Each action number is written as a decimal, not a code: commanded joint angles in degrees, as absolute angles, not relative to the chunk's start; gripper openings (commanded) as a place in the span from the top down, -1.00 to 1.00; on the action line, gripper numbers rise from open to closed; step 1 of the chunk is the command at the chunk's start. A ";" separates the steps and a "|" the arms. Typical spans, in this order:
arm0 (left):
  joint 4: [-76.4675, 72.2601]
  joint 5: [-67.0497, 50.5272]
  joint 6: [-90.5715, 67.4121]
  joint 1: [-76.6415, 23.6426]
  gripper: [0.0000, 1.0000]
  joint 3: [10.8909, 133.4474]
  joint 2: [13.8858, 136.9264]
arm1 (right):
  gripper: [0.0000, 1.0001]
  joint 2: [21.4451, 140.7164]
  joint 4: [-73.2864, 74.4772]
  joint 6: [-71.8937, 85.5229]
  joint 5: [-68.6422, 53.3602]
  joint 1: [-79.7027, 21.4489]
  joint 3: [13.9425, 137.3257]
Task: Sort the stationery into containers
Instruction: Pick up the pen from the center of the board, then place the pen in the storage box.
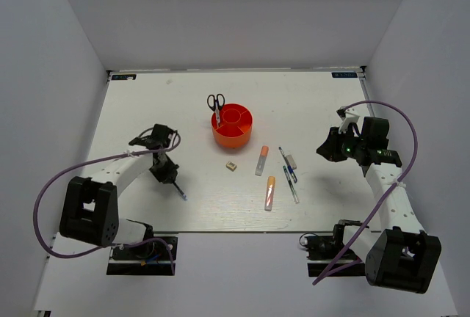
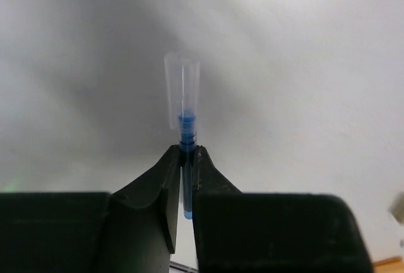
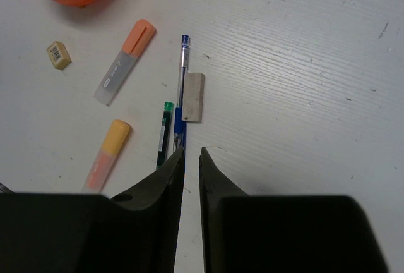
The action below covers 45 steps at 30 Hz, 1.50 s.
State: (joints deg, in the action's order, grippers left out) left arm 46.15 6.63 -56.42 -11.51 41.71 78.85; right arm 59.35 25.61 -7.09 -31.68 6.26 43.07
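The orange-red organiser stands mid-table, and the black-handled scissors stand in its far left compartment. My left gripper is shut on a blue pen with a clear cap, held to the left of the organiser. Two orange-and-white markers, a tan block, a white eraser and blue and green pens lie in front of the organiser. My right gripper hovers to their right, nearly shut and empty.
In the right wrist view the blue pen lies against the eraser, with the green pen beside it. The markers and the block lie to the left. White walls enclose the table.
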 commanded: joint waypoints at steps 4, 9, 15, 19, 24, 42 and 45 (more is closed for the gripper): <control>42.19 19.57 -42.65 -25.74 1.00 57.12 75.06 | 0.63 58.62 25.22 -7.73 -32.61 6.33 44.12; 35.98 31.19 -36.22 -34.44 1.00 65.73 77.69 | 0.63 58.62 24.96 -7.65 -32.70 6.33 43.95; 25.50 45.24 -30.76 -42.70 1.00 71.17 84.01 | 0.63 58.45 25.14 -7.65 -32.78 6.42 44.03; 21.10 51.24 -29.01 -44.82 1.00 74.62 89.55 | 0.63 58.62 25.05 -7.73 -32.78 6.33 43.95; 17.49 53.35 -29.97 -45.44 1.00 77.43 96.06 | 0.63 58.62 25.05 -7.74 -32.87 6.33 44.12; 17.14 49.13 -37.79 -45.53 1.00 78.23 97.74 | 0.63 59.24 25.05 -8.00 -33.22 6.24 43.94; 15.47 49.83 -37.00 -45.53 1.00 77.96 98.61 | 0.63 59.41 25.05 -8.17 -33.40 6.24 43.77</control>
